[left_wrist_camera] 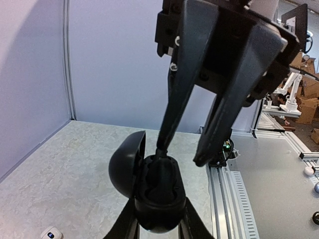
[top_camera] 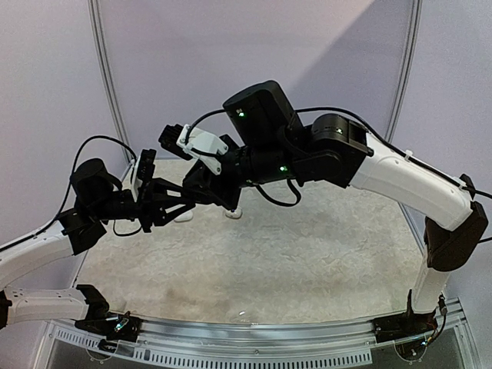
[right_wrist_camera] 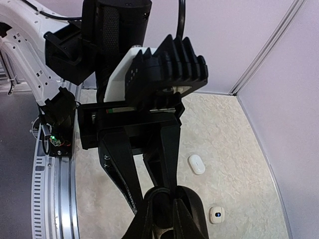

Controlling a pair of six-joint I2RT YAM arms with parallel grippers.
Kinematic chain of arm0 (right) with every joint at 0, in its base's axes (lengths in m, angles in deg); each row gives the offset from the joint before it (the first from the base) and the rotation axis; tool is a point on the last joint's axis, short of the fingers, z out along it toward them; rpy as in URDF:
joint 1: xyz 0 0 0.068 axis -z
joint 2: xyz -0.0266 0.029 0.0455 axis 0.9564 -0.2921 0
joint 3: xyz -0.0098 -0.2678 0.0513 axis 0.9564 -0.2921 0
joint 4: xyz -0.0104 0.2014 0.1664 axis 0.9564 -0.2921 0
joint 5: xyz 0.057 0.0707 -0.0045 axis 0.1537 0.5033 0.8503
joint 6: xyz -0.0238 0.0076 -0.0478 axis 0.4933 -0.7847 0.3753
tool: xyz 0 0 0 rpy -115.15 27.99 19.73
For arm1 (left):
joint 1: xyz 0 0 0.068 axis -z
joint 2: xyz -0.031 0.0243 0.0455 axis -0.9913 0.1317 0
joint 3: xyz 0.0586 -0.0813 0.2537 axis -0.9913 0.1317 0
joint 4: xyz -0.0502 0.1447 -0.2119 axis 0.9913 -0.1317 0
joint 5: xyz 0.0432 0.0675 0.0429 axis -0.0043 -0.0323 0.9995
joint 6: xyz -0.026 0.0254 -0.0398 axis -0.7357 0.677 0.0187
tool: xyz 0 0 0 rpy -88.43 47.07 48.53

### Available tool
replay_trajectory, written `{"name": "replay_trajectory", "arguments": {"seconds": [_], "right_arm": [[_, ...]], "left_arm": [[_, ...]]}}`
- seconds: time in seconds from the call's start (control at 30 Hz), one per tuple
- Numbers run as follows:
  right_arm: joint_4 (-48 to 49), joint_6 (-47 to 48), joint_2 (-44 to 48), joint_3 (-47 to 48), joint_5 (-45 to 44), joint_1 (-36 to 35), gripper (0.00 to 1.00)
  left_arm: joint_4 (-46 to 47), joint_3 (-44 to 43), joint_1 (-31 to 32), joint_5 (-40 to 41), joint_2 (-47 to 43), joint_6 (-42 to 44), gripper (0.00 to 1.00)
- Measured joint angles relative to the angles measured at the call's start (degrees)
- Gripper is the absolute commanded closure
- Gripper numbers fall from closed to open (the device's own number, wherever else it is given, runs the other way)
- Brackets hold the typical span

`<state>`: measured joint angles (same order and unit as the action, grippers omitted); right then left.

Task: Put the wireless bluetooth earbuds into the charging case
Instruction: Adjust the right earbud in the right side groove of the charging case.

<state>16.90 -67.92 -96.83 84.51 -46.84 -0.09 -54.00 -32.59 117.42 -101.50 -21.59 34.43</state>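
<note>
Left end effector (left_wrist_camera: 159, 208): yours is pinching the black charging case (left_wrist_camera: 162, 191) from both sides, holding it up off the bench (top_camera: 307, 254).
Charging case: open, with its domed lid (left_wrist_camera: 127, 162) swung out to the left in the left wrist view.
Earbuds: it is black on black inside the hollow — you cannot tell whether one sits there.
Right end effector (left_wrist_camera: 182, 155): the fingers are nearly shut, with a small gap between the tips. One fingertip (left_wrist_camera: 162, 147) reaches the mouth of the case; the other hangs just beside it.
Bench, right wrist view: a closed white pebble-like case (right_wrist_camera: 196, 164) lies flat. Below and to its right is a smaller white piece with a dark blue spot (right_wrist_camera: 216, 214) — both on the bench surface.
</note>
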Motion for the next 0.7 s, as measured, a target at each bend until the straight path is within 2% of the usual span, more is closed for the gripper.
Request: {"name": "replay_trajectory", "arguments": {"seconds": [0.7], "right_arm": [[0.57, -1.49, 0.52, -3.67, -0.46, 1.05, 0.95]], "left_arm": [[-1.92, 0.11, 0.02, 0.52, -0.02, 0.0, 1.0]]}}
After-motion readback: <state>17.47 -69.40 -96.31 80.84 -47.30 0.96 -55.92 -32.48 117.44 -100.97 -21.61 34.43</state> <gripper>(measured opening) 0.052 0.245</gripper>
